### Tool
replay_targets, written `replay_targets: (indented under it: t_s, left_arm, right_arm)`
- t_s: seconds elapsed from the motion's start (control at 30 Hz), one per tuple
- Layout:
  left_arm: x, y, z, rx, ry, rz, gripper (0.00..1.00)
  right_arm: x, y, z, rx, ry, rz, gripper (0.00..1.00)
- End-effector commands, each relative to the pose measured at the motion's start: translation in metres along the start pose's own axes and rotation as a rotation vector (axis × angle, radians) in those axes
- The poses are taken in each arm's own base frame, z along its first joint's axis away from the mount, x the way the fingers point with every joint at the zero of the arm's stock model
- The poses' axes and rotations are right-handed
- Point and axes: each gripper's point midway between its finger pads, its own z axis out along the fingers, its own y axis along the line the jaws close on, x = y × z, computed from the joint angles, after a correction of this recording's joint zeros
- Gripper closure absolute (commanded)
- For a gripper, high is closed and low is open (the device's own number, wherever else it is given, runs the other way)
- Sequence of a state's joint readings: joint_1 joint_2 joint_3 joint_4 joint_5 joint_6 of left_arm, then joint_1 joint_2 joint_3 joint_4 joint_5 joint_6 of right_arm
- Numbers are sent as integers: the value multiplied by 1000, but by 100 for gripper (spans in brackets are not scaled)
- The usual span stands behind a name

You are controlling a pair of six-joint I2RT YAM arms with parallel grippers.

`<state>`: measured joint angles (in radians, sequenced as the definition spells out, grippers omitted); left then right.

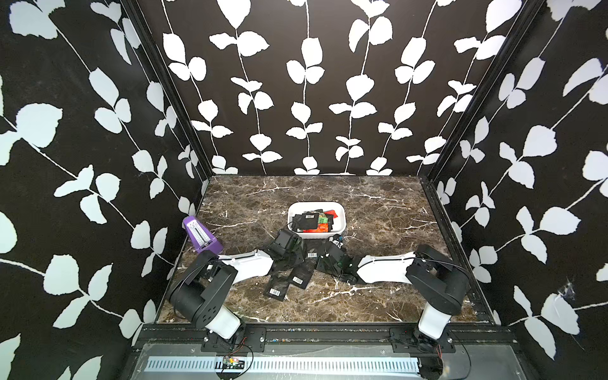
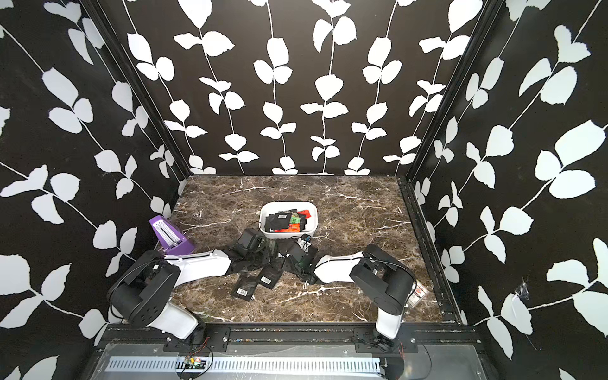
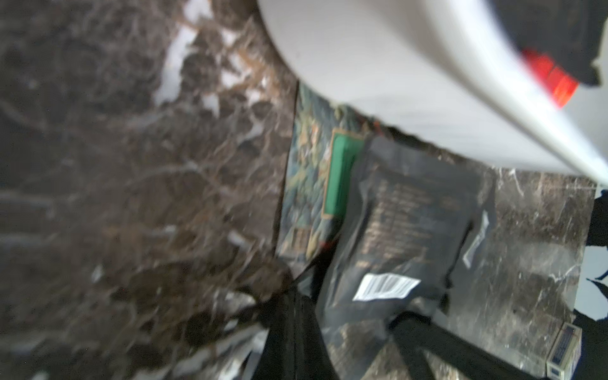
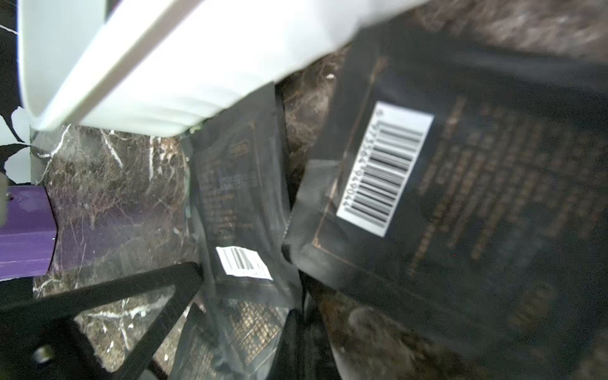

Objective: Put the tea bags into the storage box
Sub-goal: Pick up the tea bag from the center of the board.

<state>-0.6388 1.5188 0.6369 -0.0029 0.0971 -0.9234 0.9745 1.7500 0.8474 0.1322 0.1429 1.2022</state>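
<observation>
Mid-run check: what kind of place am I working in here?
Probably a purpose-built robot test booth, not a home. Leaf-print panels wall in a marble-look tabletop on three sides, black metal rails frame it, and the left arm and right arm are mounted on the front rail.

Flat black foil sachet (image 4: 493,197) bearing white barcode label (image 4: 385,167); digits and gold print blurred, illegible.

Box (image 1: 341,221): white. Tea bags (image 1: 278,286): black, white barcode labels. Metronome (image 1: 200,235): purple. Table (image 1: 378,210): brown marble, white veins.
</observation>
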Motion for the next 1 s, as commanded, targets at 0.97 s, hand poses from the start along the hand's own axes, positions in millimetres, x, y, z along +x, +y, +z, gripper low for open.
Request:
replay_targets:
  t_s: [0.97]
  left_arm:
    - [1, -39, -79, 200, -25, 13, 86]
  right_arm:
    - [-15, -14, -121, -66, -22, 21, 100]
